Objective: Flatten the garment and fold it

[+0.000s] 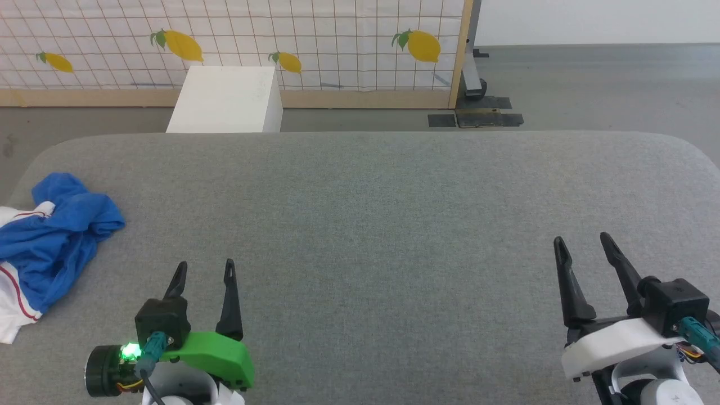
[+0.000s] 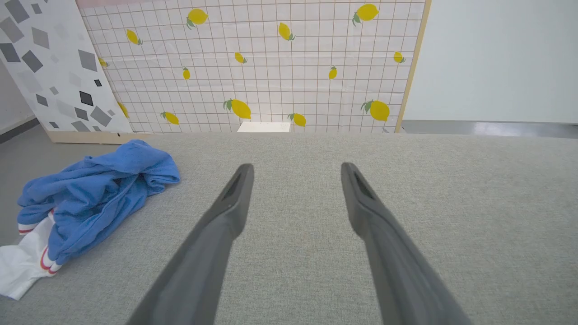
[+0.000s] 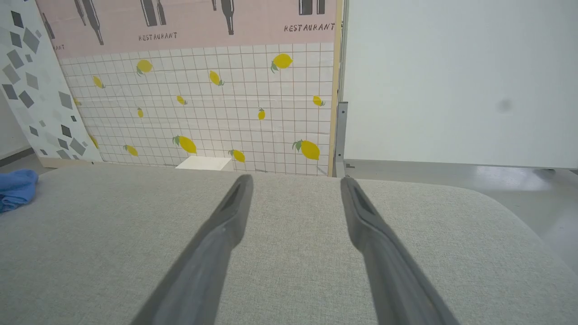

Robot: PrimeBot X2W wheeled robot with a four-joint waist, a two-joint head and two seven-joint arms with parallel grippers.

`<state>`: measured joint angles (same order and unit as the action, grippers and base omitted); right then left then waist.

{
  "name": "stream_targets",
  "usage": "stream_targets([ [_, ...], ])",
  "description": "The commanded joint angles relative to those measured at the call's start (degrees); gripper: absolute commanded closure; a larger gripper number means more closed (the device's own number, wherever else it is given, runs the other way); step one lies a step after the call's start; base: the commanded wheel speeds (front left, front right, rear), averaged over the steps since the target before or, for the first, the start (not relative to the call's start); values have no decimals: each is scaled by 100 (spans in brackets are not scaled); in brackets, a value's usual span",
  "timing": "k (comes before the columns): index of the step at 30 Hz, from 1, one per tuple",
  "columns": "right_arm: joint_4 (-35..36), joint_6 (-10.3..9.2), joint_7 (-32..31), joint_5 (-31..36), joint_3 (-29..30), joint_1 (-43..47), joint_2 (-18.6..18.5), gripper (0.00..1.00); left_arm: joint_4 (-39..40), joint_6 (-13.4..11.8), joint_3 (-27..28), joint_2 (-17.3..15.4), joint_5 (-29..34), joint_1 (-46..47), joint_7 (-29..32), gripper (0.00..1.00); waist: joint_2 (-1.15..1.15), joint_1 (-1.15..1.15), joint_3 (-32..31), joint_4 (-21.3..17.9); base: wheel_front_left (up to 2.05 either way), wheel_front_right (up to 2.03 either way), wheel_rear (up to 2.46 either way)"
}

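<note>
Entry: garment crumpled, both arms raised at the near edge.

The garment (image 1: 53, 247) lies bunched in a heap at the far left side of the grey fabric-covered table (image 1: 360, 214). It is mostly royal-blue cloth thrown into thick folds. A white part with thin red stripes shows along its left and near edges. In the head view the heap runs past the left border of the frame, so its full outline cannot be judged. Nothing touches it.

The left gripper (image 1: 205, 263) sits near the front edge of the table, to the right of the garment and clearly apart from it. Its two dark fingers (image 2: 226, 216) are spread wide with bare table between them and nothing held. In the left wrist view the blue heap (image 2: 99, 189) lies off to the left of the fingers.

The right gripper (image 1: 582, 238) sits at the front right, well apart from the garment. Its fingers (image 3: 375, 234) are also spread wide and empty, over bare table. In the right wrist view a small blue edge of the cloth (image 3: 16, 189) shows at the far left.

Beyond the table stands a white box (image 1: 228, 101), in front of a lemon-print screen (image 1: 337, 39). Grey floor (image 1: 590, 84) is to the right.
</note>
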<state>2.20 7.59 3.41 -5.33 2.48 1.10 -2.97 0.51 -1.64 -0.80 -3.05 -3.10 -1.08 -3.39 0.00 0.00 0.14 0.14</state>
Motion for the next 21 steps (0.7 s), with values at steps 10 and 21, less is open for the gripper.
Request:
stream_targets([
  [10, 147, -3, 171, -143, 27, 30, 3, 0, 44, -50, -46, 6, -127, 60, -179, 0, 0, 0, 23, 6, 0, 0, 0],
  [21, 229, -4, 302, -178, 57, 40, 4, 0, 66, -89, -78, 7, -172, 96, -309, 0, 0, 0, 58, 15, 0, 0, 0],
])
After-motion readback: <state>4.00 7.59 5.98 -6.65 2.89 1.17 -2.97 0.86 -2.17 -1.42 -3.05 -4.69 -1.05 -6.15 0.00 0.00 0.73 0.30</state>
